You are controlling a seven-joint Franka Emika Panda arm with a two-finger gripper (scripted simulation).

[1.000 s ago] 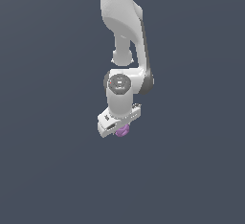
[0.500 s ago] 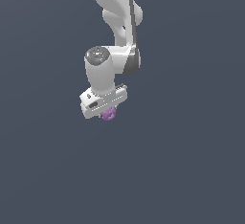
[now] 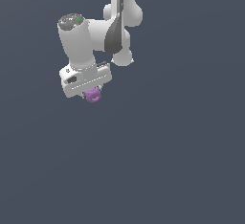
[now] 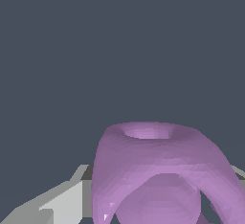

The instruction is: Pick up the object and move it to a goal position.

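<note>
Backdrop was a flat, uniform dark slate-blue-grey field (image 3: 191, 161), filling both views. No seam between floor and wall could be made out. Light even, without visible cast shadows.

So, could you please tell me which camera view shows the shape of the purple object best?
The wrist view: the purple object fills the lower frame, showing a rounded body with a dished rim and an arched hollow. The exterior view shows the same object only as a tiny lump under the white gripper, with its fingertips just showing.
</note>
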